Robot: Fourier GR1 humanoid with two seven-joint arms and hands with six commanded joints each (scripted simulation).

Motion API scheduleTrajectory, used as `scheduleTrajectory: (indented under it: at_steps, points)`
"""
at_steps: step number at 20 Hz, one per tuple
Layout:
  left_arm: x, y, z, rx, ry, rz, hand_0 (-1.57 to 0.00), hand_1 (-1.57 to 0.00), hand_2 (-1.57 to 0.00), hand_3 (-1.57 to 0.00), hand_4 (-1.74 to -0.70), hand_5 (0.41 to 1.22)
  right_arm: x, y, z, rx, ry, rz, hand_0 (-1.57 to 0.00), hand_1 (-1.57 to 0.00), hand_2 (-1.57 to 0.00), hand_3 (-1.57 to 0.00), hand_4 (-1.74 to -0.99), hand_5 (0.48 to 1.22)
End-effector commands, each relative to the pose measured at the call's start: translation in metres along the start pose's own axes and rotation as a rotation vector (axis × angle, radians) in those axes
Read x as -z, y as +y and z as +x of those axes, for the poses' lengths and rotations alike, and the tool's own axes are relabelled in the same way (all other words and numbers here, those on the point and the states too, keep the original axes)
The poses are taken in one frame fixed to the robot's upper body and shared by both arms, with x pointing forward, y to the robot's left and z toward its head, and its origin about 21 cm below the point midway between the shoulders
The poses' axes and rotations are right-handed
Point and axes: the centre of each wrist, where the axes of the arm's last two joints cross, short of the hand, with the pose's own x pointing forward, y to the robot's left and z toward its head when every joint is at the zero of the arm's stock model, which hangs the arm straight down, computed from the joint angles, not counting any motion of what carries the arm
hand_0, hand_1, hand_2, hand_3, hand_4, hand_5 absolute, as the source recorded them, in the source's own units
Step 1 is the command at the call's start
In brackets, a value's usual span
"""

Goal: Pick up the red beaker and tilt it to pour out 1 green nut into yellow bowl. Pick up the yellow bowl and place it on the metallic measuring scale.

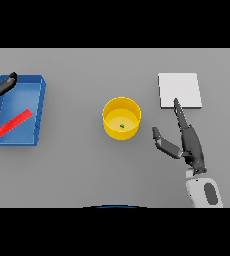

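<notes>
Yellow bowl (121,118) sits mid-table with one green nut (122,126) already inside, so the pour looks done and your job now is the lift. Your right hand (189,142) lies just right of the bowl, fingers straight and thumb spread, holding nothing. Bring it left until the thumb and fingers straddle the near rim, close firmly, and keep the bowl level so the nut stays put. The metallic scale (180,90) waits beyond that hand. The red beaker (13,123) lies in the blue tray (39,107); your left hand (1,86) rests released at the tray's far corner.
</notes>
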Motion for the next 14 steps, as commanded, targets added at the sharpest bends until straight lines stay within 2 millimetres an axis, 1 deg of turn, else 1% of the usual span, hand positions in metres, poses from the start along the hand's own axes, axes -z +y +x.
scheduleTrajectory:
  at_steps: [1, 2, 3, 4, 5, 6, 8, 9, 10, 11, 14]
  points:
    - [0.0, 0.001, -0.001, -0.013, -0.014, 0.018, -0.07, -0.06, -0.06, -0.05, -0.71, 0.658, -0.001, 0.0, 0.002, -0.018, 0.011, -0.003, 0.0, 0.0, 0.0, 0.0, -1.175, 0.672]
    - [0.001, 0.0, 0.0, -0.022, -0.041, 0.028, -0.05, -0.05, -0.05, -0.04, -0.71, 0.663, 0.001, 0.003, 0.004, -0.054, 0.007, 0.016, 0.0, 0.0, 0.0, 0.0, -1.163, 0.677]
    - [-0.001, -0.002, -0.003, -0.033, -0.056, 0.03, -0.04, -0.04, -0.04, -0.03, -0.71, 0.674, 0.004, 0.0, 0.006, -0.076, -0.005, 0.037, 0.0, 0.0, 0.0, 0.0, -1.146, 0.691]
    - [-0.002, -0.002, -0.002, -0.038, -0.063, 0.034, -0.03, -0.03, -0.03, -0.02, -0.71, 0.679, 0.006, 0.002, 0.01, -0.092, -0.04, 0.083, 0.0, 0.0, 0.0, 0.0, -1.132, 0.703]
    - [-0.004, -0.001, 0.001, -0.042, -0.061, 0.04, -0.03, -0.02, -0.02, -0.02, -0.71, 0.685, 0.009, 0.0, 0.009, -0.125, -0.044, 0.135, 0.0, 0.0, 0.0, 0.0, -1.137, 0.717]
    - [-0.002, -0.003, 0.0, -0.039, -0.064, 0.041, -0.02, -0.02, -0.02, -0.01, -0.71, 0.689, 0.013, -0.003, 0.012, -0.175, -0.066, 0.194, 0.0, 0.0, 0.0, 0.0, -1.153, 0.728]
    - [-0.003, -0.001, 0.0, -0.055, -0.082, 0.034, -0.01, -0.01, -0.01, -0.01, -0.72, 0.676, 0.027, -0.008, 0.022, -0.34, -0.081, 0.305, 0.0, 0.0, 0.0, 0.0, -1.19, 0.716]
    - [-0.002, -0.006, 0.0, -0.064, -0.086, 0.026, -0.01, -0.01, -0.01, -0.01, -0.72, 0.67, 0.034, -0.009, 0.027, -0.432, -0.083, 0.36, 0.0, 0.0, 0.0, 0.0, -1.204, 0.708]
    - [-0.002, -0.006, 0.0, -0.071, -0.087, 0.022, -0.01, -0.01, -0.01, -0.01, -0.72, 0.667, 0.046, -0.006, 0.035, -0.526, -0.105, 0.418, 0.0, 0.0, 0.0, 0.0, -1.216, 0.704]
    - [0.0, -0.002, 0.002, -0.075, -0.082, 0.026, -0.01, -0.01, -0.01, 0.0, -0.72, 0.664, 0.05, -0.001, 0.038, -0.591, -0.136, 0.483, 0.0, 0.0, 0.0, 0.0, -1.22, 0.701]
    - [-0.002, -0.005, 0.003, -0.068, -0.092, 0.01, 0.0, 0.0, 0.0, 0.0, -0.71, 0.669, 0.07, 0.007, 0.046, -0.811, -0.233, 0.65, 0.0, 0.0, 0.0, 0.0, -1.232, 0.702]
